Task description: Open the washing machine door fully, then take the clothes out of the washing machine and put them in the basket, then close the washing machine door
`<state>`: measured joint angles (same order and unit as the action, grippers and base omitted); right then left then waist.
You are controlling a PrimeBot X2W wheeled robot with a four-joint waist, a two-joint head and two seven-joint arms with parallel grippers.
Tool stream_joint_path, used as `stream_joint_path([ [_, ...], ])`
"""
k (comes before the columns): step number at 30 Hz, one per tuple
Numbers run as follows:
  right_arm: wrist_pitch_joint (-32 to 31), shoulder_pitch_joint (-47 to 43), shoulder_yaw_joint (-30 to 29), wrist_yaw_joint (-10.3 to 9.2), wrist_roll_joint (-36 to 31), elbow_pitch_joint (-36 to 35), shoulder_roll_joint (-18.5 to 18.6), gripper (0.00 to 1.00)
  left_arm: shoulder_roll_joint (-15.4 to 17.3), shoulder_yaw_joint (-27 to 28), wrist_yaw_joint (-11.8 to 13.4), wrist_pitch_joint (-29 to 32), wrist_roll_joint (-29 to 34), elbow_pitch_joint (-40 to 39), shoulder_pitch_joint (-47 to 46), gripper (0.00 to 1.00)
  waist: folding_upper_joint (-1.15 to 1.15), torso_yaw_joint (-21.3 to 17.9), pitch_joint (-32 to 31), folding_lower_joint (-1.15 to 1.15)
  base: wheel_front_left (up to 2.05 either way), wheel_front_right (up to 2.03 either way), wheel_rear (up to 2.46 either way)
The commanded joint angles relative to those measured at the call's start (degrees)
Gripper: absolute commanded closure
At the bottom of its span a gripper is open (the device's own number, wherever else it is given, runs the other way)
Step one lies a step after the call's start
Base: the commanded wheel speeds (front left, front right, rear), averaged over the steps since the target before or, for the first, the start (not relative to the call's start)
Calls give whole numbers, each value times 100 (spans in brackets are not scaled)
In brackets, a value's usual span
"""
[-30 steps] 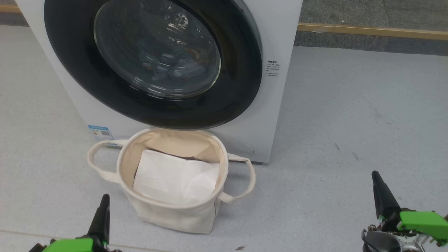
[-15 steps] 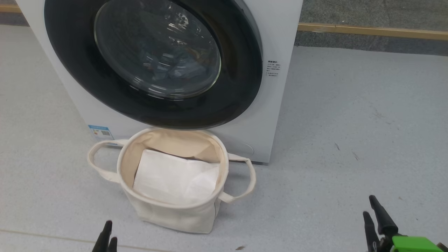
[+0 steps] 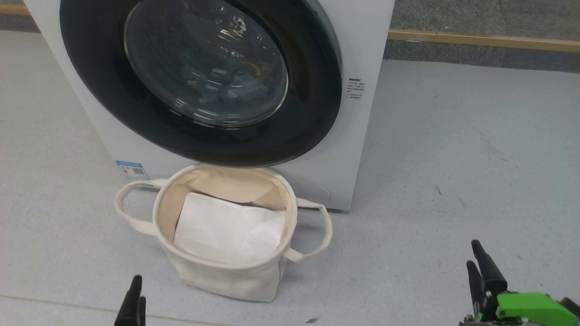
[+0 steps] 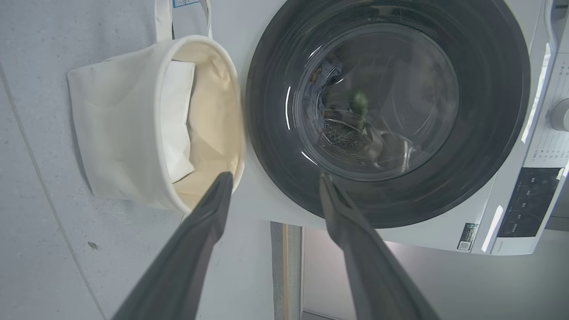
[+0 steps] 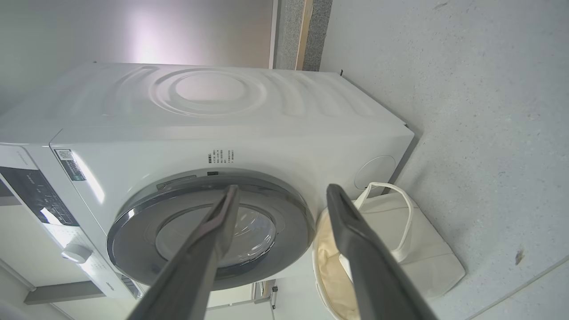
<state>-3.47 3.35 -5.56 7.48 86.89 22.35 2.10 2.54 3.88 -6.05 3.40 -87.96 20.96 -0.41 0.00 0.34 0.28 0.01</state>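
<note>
The white washing machine [image 3: 362, 50] stands at the top of the head view. The washing machine door [image 3: 312, 122], with its black rim and glass bowl, lies flat against the front. Behind the glass, bluish clothes [image 3: 235, 90] show dimly. The cream basket [image 3: 226, 280] stands on the floor right below the door. My left gripper [image 3: 138, 290] is at the lower left, short of the basket, and it is open with nothing in it [image 4: 275, 176]. At the lower right, well to the right of the basket, my right gripper [image 3: 473, 256] is also open and holds nothing [image 5: 282, 188].
A plain white sheet [image 3: 226, 231] lies folded in the basket. Grey floor [image 3: 453, 149] spreads to the right of the washer. A wall with a wooden strip [image 3: 480, 40] runs behind. The washer's control panel [image 4: 524, 202] and knob [image 4: 561, 114] sit above the door.
Both grippers went from shut to open. Both arms sank lower in the head view; the right one then rose slightly. Washer, door and basket have stayed put.
</note>
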Motion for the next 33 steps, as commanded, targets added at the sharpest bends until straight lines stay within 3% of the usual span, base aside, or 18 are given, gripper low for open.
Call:
stream_joint_path([
  [1, 81, 333, 70, 0, -187, -245, 21, 0, 140, 8, 29, -66, 172, -246, -310, 0, 0, 6, 6, -1, 0, 0, 0],
  [33, 600, 759, 612, 0, -3294, -588, 38, 0, 936, -751, 644, -592, 2889, -477, -693, 0, 0, 63, 31, -1, 0, 0, 0],
])
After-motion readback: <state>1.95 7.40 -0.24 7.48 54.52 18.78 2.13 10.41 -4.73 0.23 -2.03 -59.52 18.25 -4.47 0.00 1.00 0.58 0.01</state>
